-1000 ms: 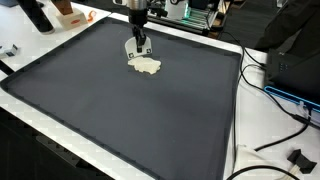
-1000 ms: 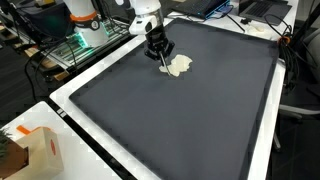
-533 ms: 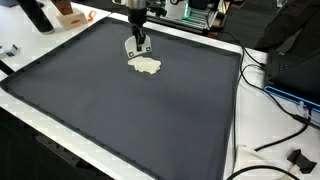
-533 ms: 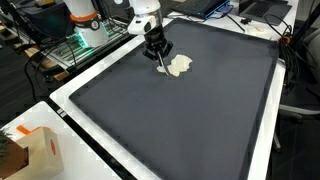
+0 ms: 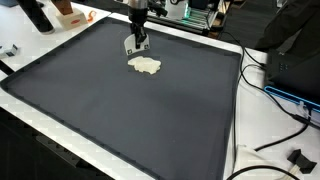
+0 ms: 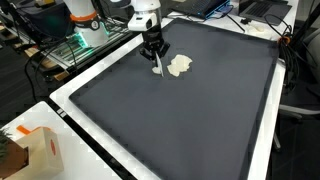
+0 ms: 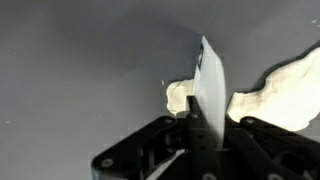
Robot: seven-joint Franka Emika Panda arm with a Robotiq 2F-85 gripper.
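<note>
The gripper (image 5: 137,43) is hanging straight down from the arm near the far edge of the dark mat (image 5: 150,120). It is clenching a thin white scraper (image 7: 210,85) whose tip is reaching past the fingers, just beside the pale lumps of dough (image 6: 180,66). Open mat is stretching away from the fingers toward the white table rim (image 5: 244,100), which is lying well apart. In the wrist view the scraper is standing between two pieces of dough, the fingers are running off the bottom edge, and whether the tip is touching the mat is hard to tell.
</note>
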